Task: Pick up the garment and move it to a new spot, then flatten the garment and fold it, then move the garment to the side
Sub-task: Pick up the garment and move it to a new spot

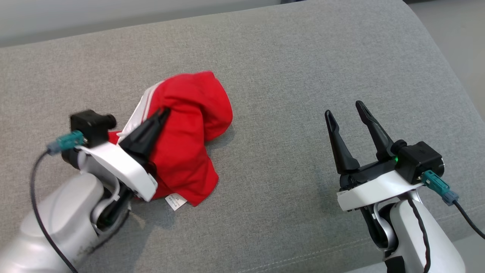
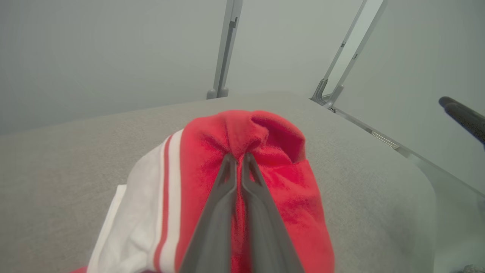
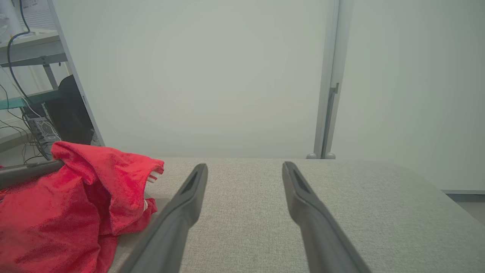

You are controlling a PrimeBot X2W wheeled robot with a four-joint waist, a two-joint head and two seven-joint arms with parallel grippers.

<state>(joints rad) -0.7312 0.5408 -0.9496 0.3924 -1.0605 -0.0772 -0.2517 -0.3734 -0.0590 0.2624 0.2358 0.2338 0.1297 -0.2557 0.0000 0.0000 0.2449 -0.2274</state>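
From the head view I see the red garment [image 1: 189, 125] in a bunched heap on the left part of the grey cushion [image 1: 288, 57]. My left tool [image 1: 163, 112] is on top of it. A small white label [image 1: 176, 201] sticks out at the near edge of the garment.

The left wrist view shows the grip better. The two fingers are pressed tight together and pinch a fold of red cloth at their tips. This view also shows a white part with red stripes [image 2: 166, 182] on one side.

My right tool [image 1: 343, 108] is well apart from the garment, over bare cushion. Its fingers are spread wide and hold nothing. In the right wrist view, the pinched bit stands up in a bump and the rest lies on the cushion. That view also has a shelf with wires [image 3: 30, 49] far back.
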